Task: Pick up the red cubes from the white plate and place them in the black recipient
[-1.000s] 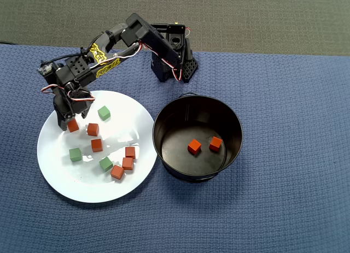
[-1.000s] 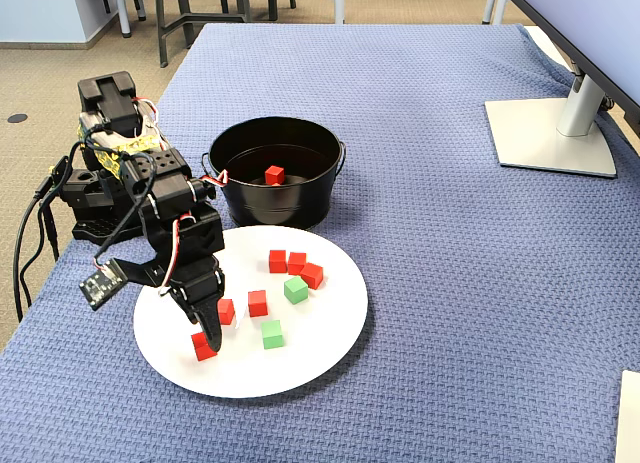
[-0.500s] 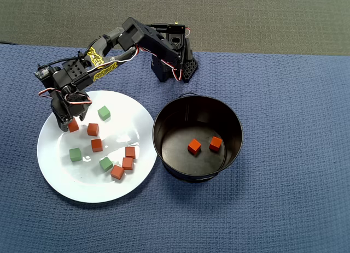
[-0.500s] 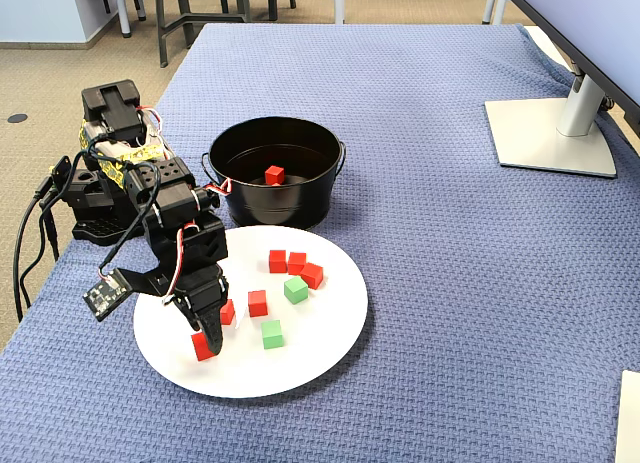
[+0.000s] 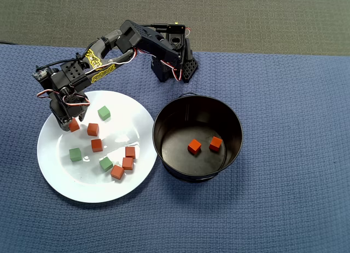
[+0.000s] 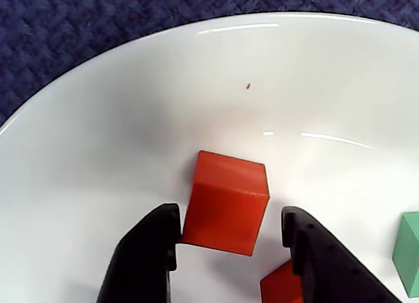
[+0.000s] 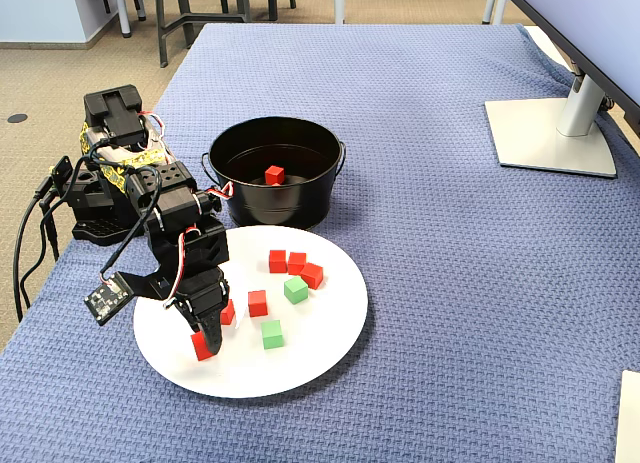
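Black two-finger gripper (image 6: 229, 234) spread astride small matte red cube (image 6: 226, 201) near flat white plate's (image 6: 118, 106) rim, seemingly off-centre, risking skidding.

In the overhead view, plate (image 5: 65, 179) lies left of pot (image 5: 232, 124).

Bright, even indoor light in all three views. Wrist view: white plate (image 6: 131, 106) carries thin glare streaks beyond the jaws; the red cube (image 6: 226, 201) between them throws a soft shadow; jaws slightly soft. Overhead view: black pot (image 5: 197, 137) interior glossy, plate reflections just beside the jaws. Fixed view sharp, shadows faint, no edge distortion.
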Controlling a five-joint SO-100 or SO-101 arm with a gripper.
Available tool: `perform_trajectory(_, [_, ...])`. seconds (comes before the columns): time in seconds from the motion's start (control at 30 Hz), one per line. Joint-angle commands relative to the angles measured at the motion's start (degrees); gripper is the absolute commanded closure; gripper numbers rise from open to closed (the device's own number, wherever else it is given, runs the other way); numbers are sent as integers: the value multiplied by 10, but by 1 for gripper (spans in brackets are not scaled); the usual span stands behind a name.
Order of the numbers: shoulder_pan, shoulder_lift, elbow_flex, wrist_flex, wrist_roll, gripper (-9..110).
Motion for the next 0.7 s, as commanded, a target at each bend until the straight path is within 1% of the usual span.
perform_trajectory(0.0, [11,9,-36,6,1,94])
perform_trajectory(0.1, [17,10,-35,10,4,95])
perform_trajectory(0.23, [18,10,-35,10,2,101])
perform_trajectory(0.37, [21,23,-36,16,10,102])
perform_trajectory(0.53, [22,72,-86,74,24,102])
perform_trajectory(0.67, [-19,113,-138,131,42,102])
